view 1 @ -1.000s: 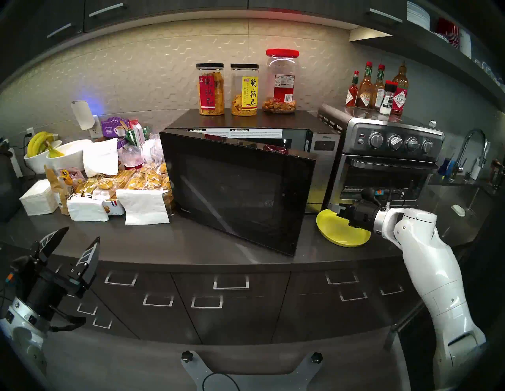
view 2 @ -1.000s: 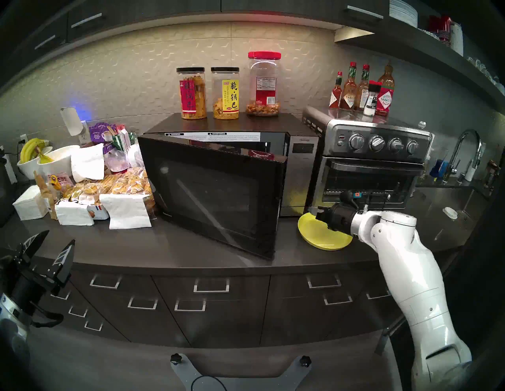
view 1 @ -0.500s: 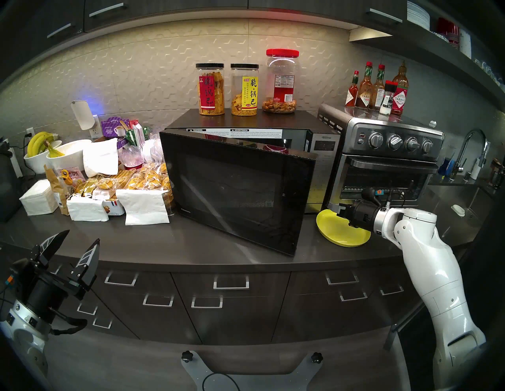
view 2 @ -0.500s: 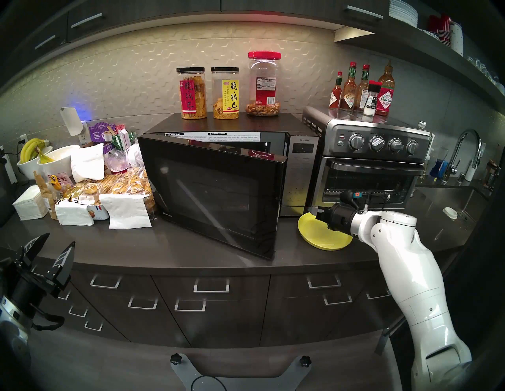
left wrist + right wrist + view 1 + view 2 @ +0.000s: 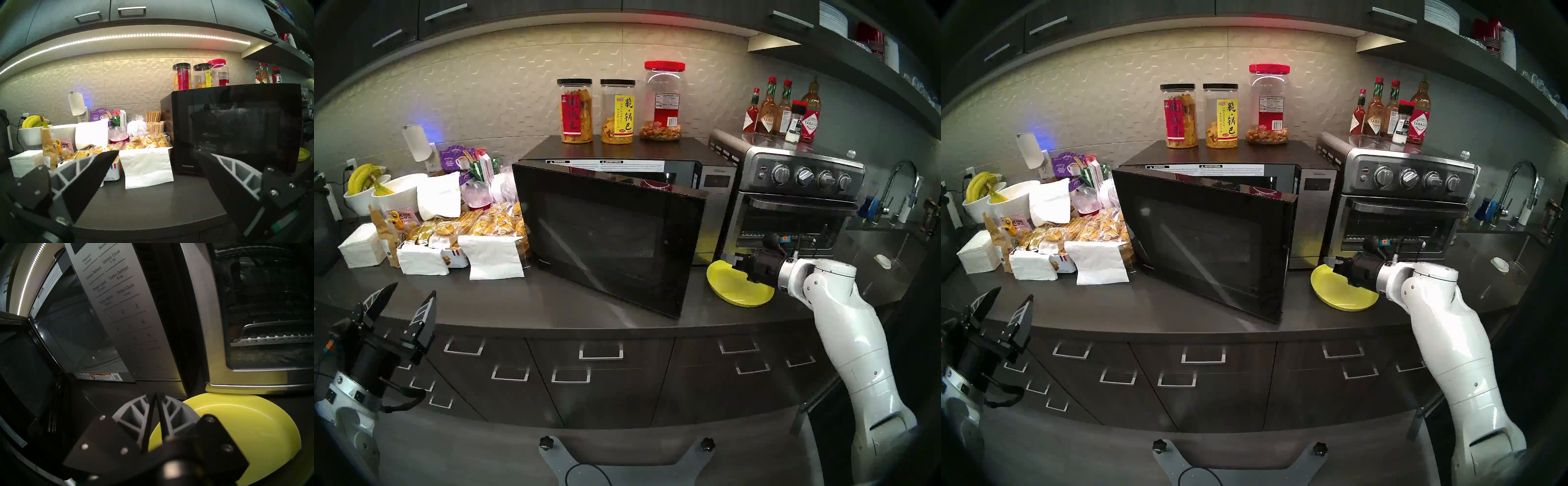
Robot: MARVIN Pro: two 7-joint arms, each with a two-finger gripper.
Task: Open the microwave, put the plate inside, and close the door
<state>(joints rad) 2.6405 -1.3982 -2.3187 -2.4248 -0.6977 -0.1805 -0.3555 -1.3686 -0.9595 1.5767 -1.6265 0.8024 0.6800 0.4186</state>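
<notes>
– did anything just change?
– hardly. the wide shiny black glass door (image 5: 605, 237) of the big black microwave (image 5: 653, 149) stays half open.
– and the claws?
– the right gripper (image 5: 155, 398) is pinched almost together, holding nothing, above the round yellow plastic plate (image 5: 734, 288) on the dark counter (image 5: 517, 302). the left gripper (image 5: 404, 300) waits, fingers apart.
– so the plate isn't in yet.

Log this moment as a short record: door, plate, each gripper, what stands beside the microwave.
door: partly open, hinged on its left edge
microwave: cavity empty of the plate
plate: yellow, on the counter, not inside
right gripper: fingers shut, nothing between them, beside the plate
left gripper: open, empty, apart from the door
neighbour: toaster oven on the microwave's right
</notes>
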